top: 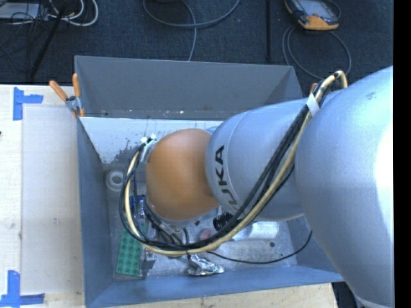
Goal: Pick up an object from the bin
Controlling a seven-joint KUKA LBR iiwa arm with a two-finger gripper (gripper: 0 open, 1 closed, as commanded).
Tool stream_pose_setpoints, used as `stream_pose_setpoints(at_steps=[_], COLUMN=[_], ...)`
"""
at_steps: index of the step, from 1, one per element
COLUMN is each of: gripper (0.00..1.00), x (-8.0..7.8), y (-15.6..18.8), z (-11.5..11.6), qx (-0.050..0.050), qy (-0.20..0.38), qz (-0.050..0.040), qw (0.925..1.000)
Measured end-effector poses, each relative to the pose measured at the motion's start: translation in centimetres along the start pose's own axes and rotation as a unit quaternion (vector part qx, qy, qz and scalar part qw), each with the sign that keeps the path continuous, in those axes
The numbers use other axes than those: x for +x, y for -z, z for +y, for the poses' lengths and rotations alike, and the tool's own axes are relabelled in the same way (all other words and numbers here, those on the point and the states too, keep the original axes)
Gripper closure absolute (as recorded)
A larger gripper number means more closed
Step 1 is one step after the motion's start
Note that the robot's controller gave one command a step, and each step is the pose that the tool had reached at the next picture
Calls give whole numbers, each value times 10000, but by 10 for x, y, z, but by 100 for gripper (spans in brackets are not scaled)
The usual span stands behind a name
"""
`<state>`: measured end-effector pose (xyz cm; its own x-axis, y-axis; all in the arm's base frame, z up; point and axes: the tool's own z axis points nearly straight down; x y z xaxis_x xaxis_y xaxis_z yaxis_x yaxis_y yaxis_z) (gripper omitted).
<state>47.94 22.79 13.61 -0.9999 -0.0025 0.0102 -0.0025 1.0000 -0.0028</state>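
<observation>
Hand (pixel 168 231) set low over the left-centre of the bin (pixel 186 85) floor, under the orange cover (pixel 176 172) on the wrist. Only dark parts of it appear beneath that cover, so it cannot be told how far the hand is open or whether anything is in it.

Looped cables (pixel 286 153) run down the arm (pixel 334 172) and sweep round the cover, close above the floor.

Nearest things: a green pegged plate (pixel 129 254), lying flat just beside the hand toward the near-left corner, and a crumpled silvery piece (pixel 204 267), just beside it against the near wall. Farther off are a grey ring (pixel 115 179) by the left wall and a pale flat piece (pixel 262 228) on the floor under the arm. What lies directly below the hand is hidden, so the thing to be picked cannot be named; the green plate and the silvery piece are the likeliest.

Step in hand, as judged: the reach into the bin, at or near the depth for a grasp. No lift is evident.

Next move, as judged: closing on whatever lies under the hand, then a straight rise. The rise must keep the cable loop clear of the plate and the silvery piece, so that neither is dragged along.
</observation>
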Motion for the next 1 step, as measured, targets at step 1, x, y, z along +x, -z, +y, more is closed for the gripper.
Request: stream_pose_setpoints(at_steps=[1], gripper=[0], x=[-3], y=[-56], z=[-6], qx=[-19], qy=[-393], qz=[-58], qw=[9992])
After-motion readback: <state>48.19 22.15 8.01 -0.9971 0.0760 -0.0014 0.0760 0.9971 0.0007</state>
